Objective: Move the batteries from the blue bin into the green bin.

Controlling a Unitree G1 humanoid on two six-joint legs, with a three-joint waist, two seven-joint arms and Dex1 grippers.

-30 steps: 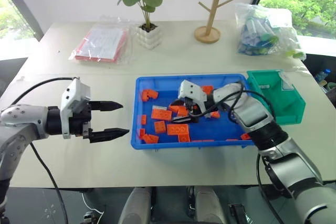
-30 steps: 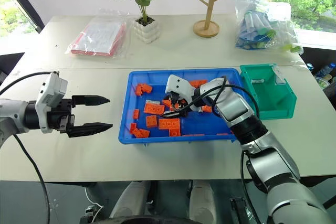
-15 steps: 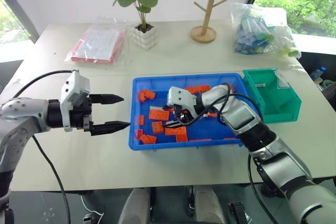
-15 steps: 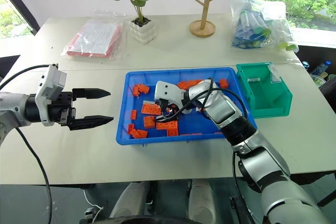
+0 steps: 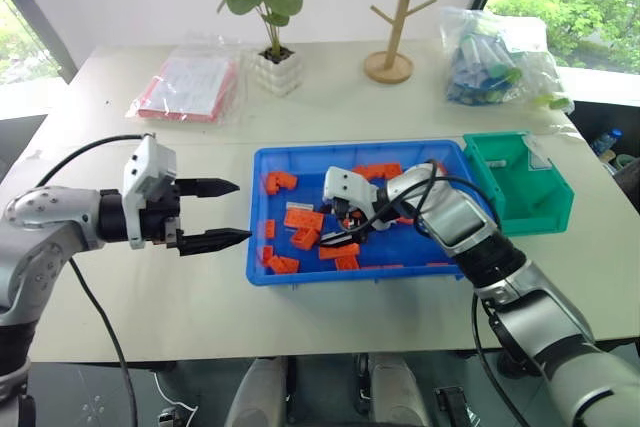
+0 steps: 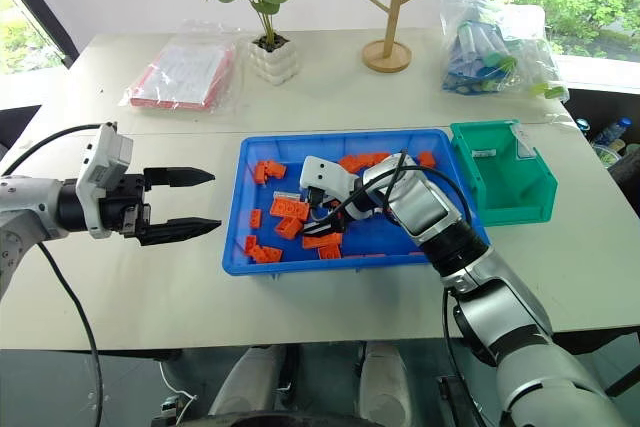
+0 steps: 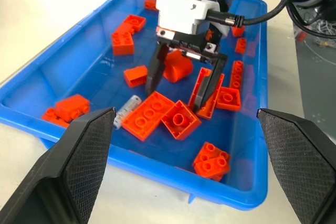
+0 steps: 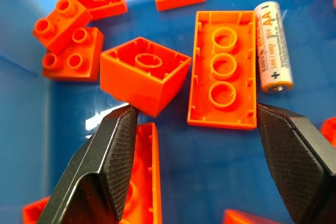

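The large, shallow bright-blue plastic tray with a raised rim sits on the pale matte desk, and the small, deep green plastic bin stands just beside its right end. Orange studded plastic building bricks lie scattered over the tray's glossy floor, some upside down and showing their hollow ribbed undersides.

One silver-grey cylindrical AA battery lies flat on the tray floor, in the tray's left half, touching the long edge of an upturned three-ring orange plate brick. Its long axis runs parallel to that brick. In the left wrist view the same battery lies beside the brick.

The right claw points down into the tray with its black, cross-hatched fingers spread wide, straddling the plate brick and a tilted hollow square brick; it grips nothing.

The left claw hovers over bare desk left of the tray, pointing right, its fingers wide apart and empty.
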